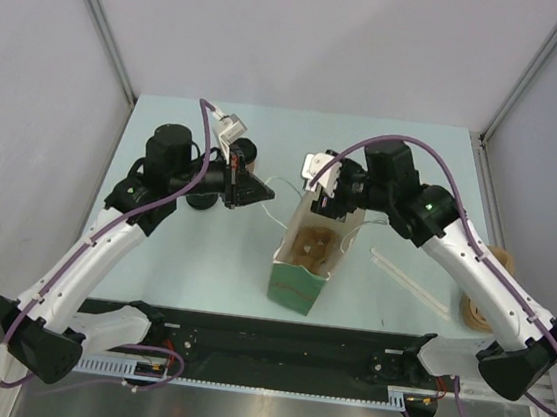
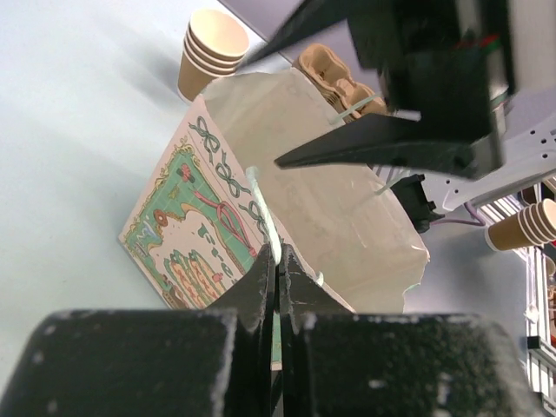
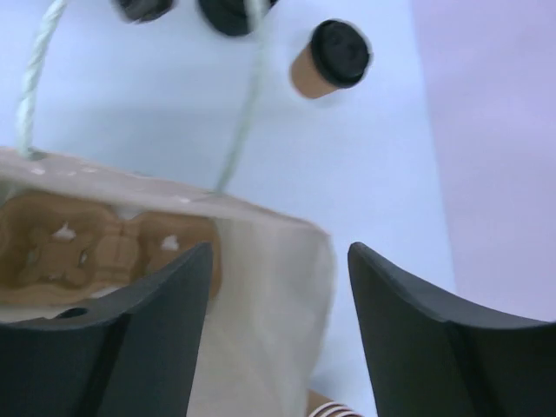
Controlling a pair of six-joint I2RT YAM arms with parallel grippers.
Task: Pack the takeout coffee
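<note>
The takeout coffee, a tan cup with a black lid, stands on the table beyond the bag; in the top view the takeout coffee is just behind my left wrist. A green-patterned paper bag stands open at the table's centre with a brown cup carrier inside. My left gripper is shut on the bag's pale cord handle, at the bag's left rim. My right gripper hangs open over the bag's far rim, with the bag's white inner wall and the brown cup carrier below its jaws.
A stack of lidless tan cups stands past the bag, and another cup stack is off to the right. Tan cups and a thin white stick lie at the right of the table. Dark round lids sit near the coffee.
</note>
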